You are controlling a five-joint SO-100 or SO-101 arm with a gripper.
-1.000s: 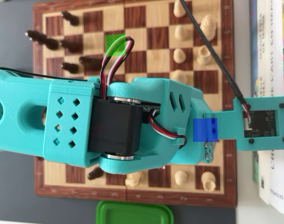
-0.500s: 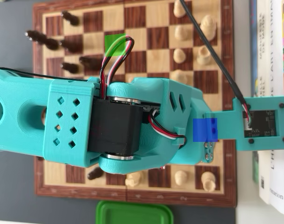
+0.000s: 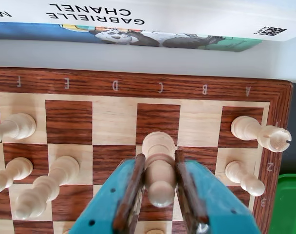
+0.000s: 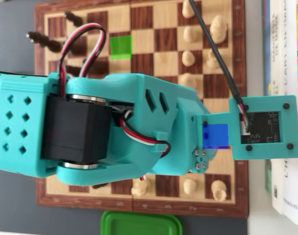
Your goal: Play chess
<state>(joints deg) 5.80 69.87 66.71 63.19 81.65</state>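
I have the hand (image 3: pixel 160 195) pinching a white pawn (image 3: pixel 159 168) at its stem, fingers (image 3: pixel 133 187) on both flanks, over the C file of the board (image 3: pixel 138 80). Gripping below the head should stop slip. Whether its base rests on the square, I cannot tell.

Home desk / hobby setup, prob. a study corner.

Wooden chessboard (image 4: pixel 139 203) w/ lettered border lies on a dark grey tabletop (image 4: pixel 14 205); a stack of books (image 4: pixel 286 58) sits just beside the board's right edge in overhead view, one spine reading "Gabrielle Chanel" (image 3: pixel 97 14) in wrist view. Green plastic box (image 4: pixel 139 223) at the tabletop's near edge. Teal 3D-printed arm (image 4: pixel 114 132) w/ exposed wiring = DIY kit, not lab gear.
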